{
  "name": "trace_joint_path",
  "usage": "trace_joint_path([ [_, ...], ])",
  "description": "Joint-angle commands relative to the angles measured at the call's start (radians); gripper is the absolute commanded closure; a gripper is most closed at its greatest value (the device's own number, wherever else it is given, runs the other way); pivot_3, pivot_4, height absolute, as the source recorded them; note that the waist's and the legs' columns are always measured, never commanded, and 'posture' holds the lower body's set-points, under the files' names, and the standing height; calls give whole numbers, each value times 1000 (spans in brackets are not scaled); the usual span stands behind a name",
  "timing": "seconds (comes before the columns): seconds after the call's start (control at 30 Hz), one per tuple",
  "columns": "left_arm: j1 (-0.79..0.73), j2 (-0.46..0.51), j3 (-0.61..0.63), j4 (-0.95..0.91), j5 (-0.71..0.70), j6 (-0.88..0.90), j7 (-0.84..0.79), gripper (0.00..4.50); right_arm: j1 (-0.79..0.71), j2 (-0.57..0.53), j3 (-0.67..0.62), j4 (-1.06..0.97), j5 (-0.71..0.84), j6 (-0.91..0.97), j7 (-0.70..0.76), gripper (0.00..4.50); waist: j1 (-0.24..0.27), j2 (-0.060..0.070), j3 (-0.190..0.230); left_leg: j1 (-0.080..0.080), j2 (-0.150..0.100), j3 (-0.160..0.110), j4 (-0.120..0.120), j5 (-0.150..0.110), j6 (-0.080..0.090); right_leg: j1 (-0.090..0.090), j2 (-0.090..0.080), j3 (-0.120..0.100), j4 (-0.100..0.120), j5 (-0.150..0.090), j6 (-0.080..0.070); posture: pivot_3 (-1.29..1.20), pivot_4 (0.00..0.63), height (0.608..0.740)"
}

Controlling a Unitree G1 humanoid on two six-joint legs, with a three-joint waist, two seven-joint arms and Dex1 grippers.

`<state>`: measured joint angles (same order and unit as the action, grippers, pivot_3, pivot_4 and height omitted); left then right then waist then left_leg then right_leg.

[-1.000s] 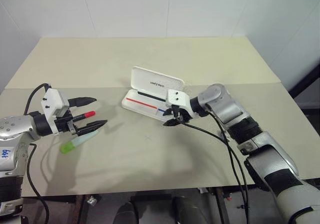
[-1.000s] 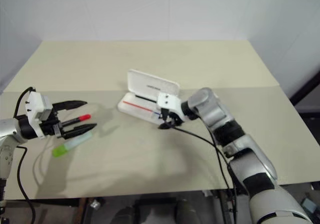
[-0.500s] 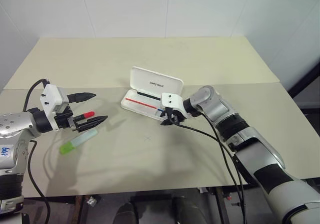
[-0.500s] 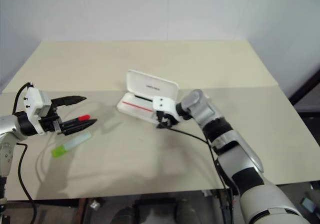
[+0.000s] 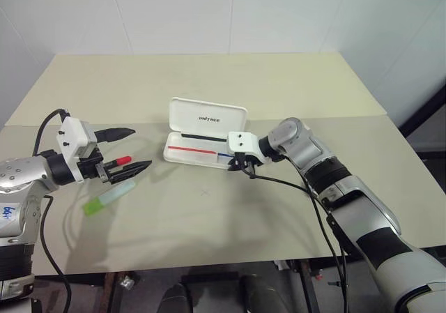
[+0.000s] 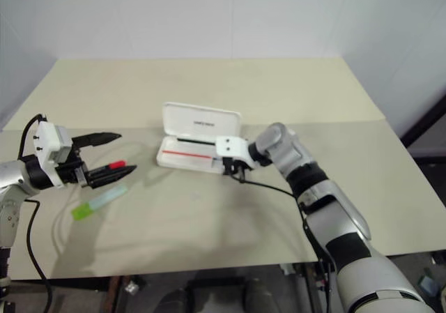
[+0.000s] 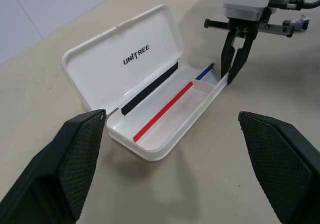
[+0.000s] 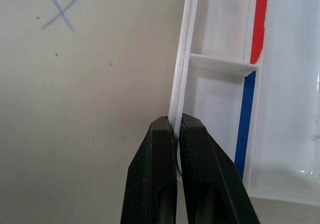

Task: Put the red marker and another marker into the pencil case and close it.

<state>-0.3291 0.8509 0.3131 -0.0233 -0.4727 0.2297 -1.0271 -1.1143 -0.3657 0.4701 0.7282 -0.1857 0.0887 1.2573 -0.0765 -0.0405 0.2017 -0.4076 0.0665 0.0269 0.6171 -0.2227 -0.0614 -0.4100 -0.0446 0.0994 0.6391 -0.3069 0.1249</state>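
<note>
The right pincer [image 5: 242, 165] pinches the open pencil case [image 5: 198, 143] wall, steadying it. The left pincer [image 5: 136, 149], spread wide, must grab the red marker [image 5: 118, 161] between its fingers next.

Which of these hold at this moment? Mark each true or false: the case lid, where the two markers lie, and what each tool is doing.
1. The pencil case is open. True.
2. The red marker lies inside the case. False: it lies on the table between the left tool's fingers.
3. The right tool is shut on the case's front wall. True.
4. The green highlighter is held by the left tool. False: it lies on the table; that tool is open.
</note>
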Motion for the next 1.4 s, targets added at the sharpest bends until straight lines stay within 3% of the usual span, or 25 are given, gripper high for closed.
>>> trace_joint_path([
  [0.03,-26,0,11,-11,-17,-13,-2,0,50,-90,-22,-153,-2,24,52,4496,3,0,0,0,0,0,0,0,0,0,0,0,-1,0,0,0,150,740],
  [0.43,-18,-60,-43,-19,-13,-13,-14,0,338,-319,-76,-712,61,286,116,4496,18,0,0,-1,0,1,-1,-1,0,-2,0,1,-2,-1,0,0,150,740],
  [0.57,-25,-70,-62,-11,-13,-11,-21,0,442,-404,-63,-847,46,263,111,4496,21,0,0,-1,0,1,-1,-1,0,-2,0,1,-3,-1,-1,0,150,740],
  [1.1,-55,-62,-78,-8,-16,12,-37,0,468,-400,-47,-875,48,297,76,4496,19,0,0,0,0,2,-1,-1,0,-2,1,2,-3,-1,-1,0,150,740],
  [1.33,-58,-65,-73,-7,-14,12,-36,0,444,-360,-55,-899,67,354,55,2293,18,-1,0,1,0,3,-1,-1,0,-2,1,3,-2,-1,-1,0,150,740],
  [1.4,-58,-66,-73,-6,-13,11,-36,0,437,-355,-57,-905,74,366,55,2293,19,-1,0,1,0,3,-1,-1,0,-2,1,3,-2,-1,-1,0,150,740],
])
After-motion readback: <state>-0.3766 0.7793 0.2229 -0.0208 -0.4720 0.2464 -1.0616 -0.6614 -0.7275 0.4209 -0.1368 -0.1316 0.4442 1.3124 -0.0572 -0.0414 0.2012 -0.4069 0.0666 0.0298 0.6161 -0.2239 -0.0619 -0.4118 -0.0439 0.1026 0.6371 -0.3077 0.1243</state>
